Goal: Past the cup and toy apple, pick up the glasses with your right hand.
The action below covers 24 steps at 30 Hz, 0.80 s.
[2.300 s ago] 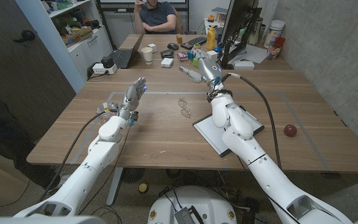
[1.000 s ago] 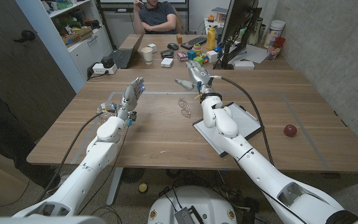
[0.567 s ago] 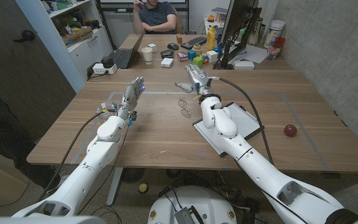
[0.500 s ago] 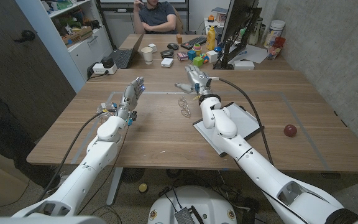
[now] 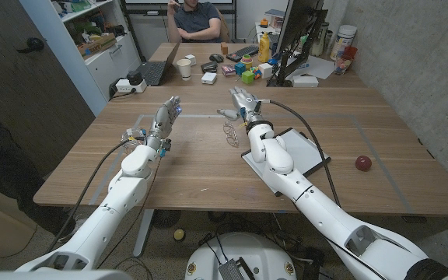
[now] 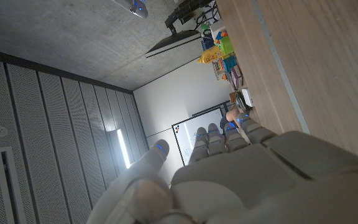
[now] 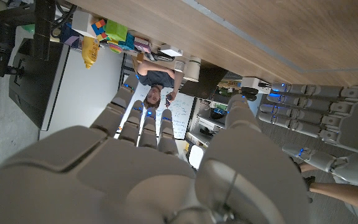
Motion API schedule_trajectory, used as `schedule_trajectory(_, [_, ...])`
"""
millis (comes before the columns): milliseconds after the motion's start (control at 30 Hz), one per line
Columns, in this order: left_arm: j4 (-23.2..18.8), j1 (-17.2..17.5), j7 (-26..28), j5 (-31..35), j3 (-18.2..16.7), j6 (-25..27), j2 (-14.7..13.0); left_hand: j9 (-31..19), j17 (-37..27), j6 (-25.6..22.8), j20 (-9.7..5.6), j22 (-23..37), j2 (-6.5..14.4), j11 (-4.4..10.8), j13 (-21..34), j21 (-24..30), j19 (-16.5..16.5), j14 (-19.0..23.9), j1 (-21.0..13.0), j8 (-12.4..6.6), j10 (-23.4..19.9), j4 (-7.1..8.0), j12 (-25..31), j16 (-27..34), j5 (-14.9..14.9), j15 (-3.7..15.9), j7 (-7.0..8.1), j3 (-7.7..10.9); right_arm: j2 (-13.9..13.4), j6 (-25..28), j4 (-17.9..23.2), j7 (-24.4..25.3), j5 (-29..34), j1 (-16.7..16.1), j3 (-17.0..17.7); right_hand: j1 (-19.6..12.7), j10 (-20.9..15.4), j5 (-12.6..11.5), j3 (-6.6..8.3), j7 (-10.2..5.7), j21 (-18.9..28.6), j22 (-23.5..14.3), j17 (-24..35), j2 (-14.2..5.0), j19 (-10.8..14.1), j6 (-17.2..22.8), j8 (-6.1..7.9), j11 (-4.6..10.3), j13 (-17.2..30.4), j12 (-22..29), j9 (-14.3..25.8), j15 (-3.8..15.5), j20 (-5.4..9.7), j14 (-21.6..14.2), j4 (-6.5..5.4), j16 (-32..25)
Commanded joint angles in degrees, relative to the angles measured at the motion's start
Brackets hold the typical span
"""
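Hovering open-fingered beside the glasses, the right hand could nudge them away, thin frames being easily missed.

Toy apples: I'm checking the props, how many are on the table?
1. The toy apple lies near the wooden table's right edge, far right of the glasses; clutter at the far end may hide others.

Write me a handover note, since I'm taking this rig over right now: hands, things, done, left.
Right hand: open, holds nothing, raised above the wooden table beyond the thin wire-framed glasses.
Left hand: open, idle on its own side.
The glasses lie on the table, untouched. The red toy apple sits far right; the white paper cup stands at the far end.
Done: nothing yet, reach under way.
Left: grasp and lift.
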<state>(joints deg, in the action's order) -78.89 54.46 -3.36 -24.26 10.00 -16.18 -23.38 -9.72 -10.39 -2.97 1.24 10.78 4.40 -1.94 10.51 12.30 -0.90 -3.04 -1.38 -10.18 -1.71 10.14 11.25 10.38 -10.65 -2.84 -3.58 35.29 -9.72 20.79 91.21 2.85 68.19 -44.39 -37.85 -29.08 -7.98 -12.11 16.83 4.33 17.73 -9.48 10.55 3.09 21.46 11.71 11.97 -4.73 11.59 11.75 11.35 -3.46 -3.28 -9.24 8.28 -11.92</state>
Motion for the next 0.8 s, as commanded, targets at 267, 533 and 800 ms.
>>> schedule_trajectory(267, [-0.8, 0.2, -0.5, -0.2, 0.1, -0.8, -0.5, -0.3, -0.2, 0.2, 0.35, 0.2, 3.1, -0.35, 0.1, 0.4, -0.2, 0.1, 0.6, -0.28, -0.2, -0.16, 0.3, 0.4, -0.4, -0.49, -0.11, -0.34, 1.1, 1.9, -4.8, -1.5, 0.2, 2.5, -2.1, -1.2, -0.8, -0.6, -0.02, -0.35, -0.3, -0.1, 0.1, 0.09, 2.2, 0.9, 0.30, 1.16, 0.2, 0.2, 0.1, -0.25, -0.39, -1.3, 0.08, -0.3])
schedule_trajectory(533, [-0.7, 0.1, 0.3, 0.2, 0.2, 0.0, -0.6, -0.3, -0.2, 0.1, 0.59, 0.2, 3.1, -0.32, 0.1, 0.4, -0.2, 0.2, 0.6, -0.29, -0.2, -0.17, 0.3, 0.4, -0.4, -0.50, -0.05, -0.47, 1.2, 2.5, -6.5, -2.2, 0.1, 3.8, -2.9, -2.2, -0.2, -0.8, -0.05, -0.84, -0.3, -0.1, 0.0, 0.03, 4.5, 0.7, 0.09, 0.49, 0.2, -0.1, 0.1, -1.07, -2.13, -1.5, 0.25, -0.1])
schedule_trajectory(800, [-1.4, 0.7, 2.2, 0.6, 0.1, 2.9, -0.7, -0.3, -0.2, 0.2, 1.43, 0.2, 3.1, -1.29, 0.1, 0.3, 0.0, 0.0, 0.6, -0.27, 0.5, -0.19, 0.1, 0.3, -0.4, -0.95, 0.11, -0.63, 1.1, 2.3, -7.9, -2.3, -0.7, 4.5, -3.4, -2.9, -0.1, -0.9, -0.12, -1.81, -0.2, -0.1, 0.0, -0.02, 6.5, 0.6, -0.04, 0.44, 0.2, -0.1, 0.2, -1.47, -3.18, -2.3, 0.31, -0.2])
